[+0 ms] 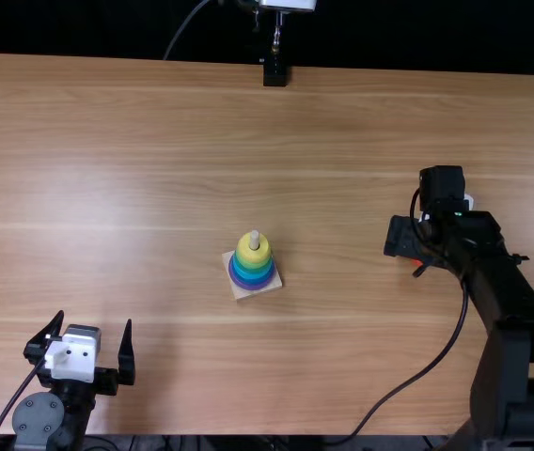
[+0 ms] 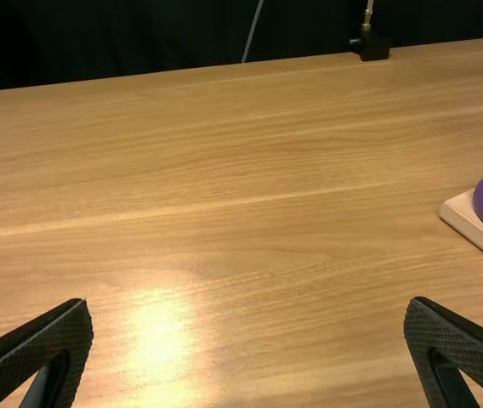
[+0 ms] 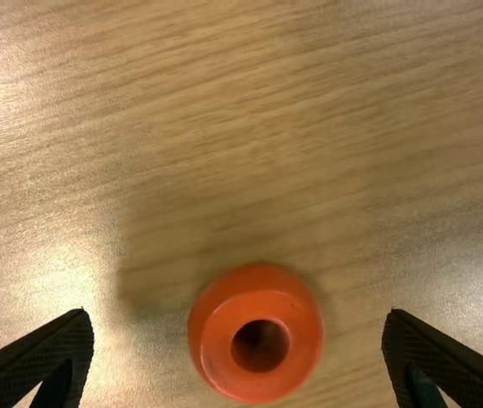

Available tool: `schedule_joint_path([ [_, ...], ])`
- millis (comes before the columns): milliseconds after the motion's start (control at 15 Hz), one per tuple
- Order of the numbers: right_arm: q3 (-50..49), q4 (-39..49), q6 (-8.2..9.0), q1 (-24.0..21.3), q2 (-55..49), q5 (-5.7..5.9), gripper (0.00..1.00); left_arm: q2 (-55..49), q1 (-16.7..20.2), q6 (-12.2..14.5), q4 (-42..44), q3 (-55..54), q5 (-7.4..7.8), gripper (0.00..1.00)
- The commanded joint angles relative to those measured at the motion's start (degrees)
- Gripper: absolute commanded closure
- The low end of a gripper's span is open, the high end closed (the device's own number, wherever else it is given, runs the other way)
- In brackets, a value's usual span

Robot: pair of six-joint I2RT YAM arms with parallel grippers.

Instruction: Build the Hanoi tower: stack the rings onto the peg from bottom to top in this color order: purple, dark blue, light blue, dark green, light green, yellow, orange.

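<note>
In the top view, my left gripper [image 1: 95, 321] stands open at the near left, well away from the tower; the left wrist view shows the gripper [image 2: 248, 304] with bare wood between its fingers. The wooden base [image 1: 257, 292] carries purple [image 1: 255, 287], blue and teal-toned rings under a yellow ring [image 1: 249, 255], with the peg's tip [image 1: 255, 239] rising above. My right gripper [image 1: 404, 239] is at the right, over the orange ring [image 1: 416, 262], which is mostly covered. In the right wrist view, the gripper [image 3: 240, 314] is open, the orange ring [image 3: 208, 337] lying on the table between its fingers.
The wooden table [image 1: 154, 188] surrounds the base. A small black stand [image 1: 274, 71] is at its far edge, near the middle. The right arm's loose cable [image 1: 431, 365] curves over the near right of the table.
</note>
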Motion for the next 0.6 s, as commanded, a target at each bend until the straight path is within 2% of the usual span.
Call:
schedule_joint_path([
  [0, 1.06, 0.09, -0.04, -0.71, 2.69, 0.66, 0.00, -0.69, 0.72, 0.98, -4.40, -6.07, 0.47, 0.00],
  [267, 0.71, -0.01, 0.28, -0.63, 3.22, 0.66, 0.00, -0.69, 0.72, 0.98, -4.40, -6.07, 0.47, 0.00],
  [333, 0.62, -0.01, 0.07, -0.63, 3.22, 0.66, 0.31, -0.69, 0.72, 0.98, -4.40, -6.07, 0.47, 0.00],
  [400, 0.62, -0.33, 0.07, -0.63, 3.22, 0.66, 0.72, -0.69, 0.72, 0.98, -4.40, -6.07, 0.47, 0.00],
  [467, 0.62, -0.54, -0.04, -0.63, 3.22, 0.66, 0.90, -0.69, 0.72, 0.98, -4.40, -6.07, 0.47, 0.00],
  [533, 0.53, -0.64, -0.04, -0.63, 3.22, 0.66, 1.00, -0.69, 0.72, 0.98, -4.40, -6.07, 0.47, 0.00],
])
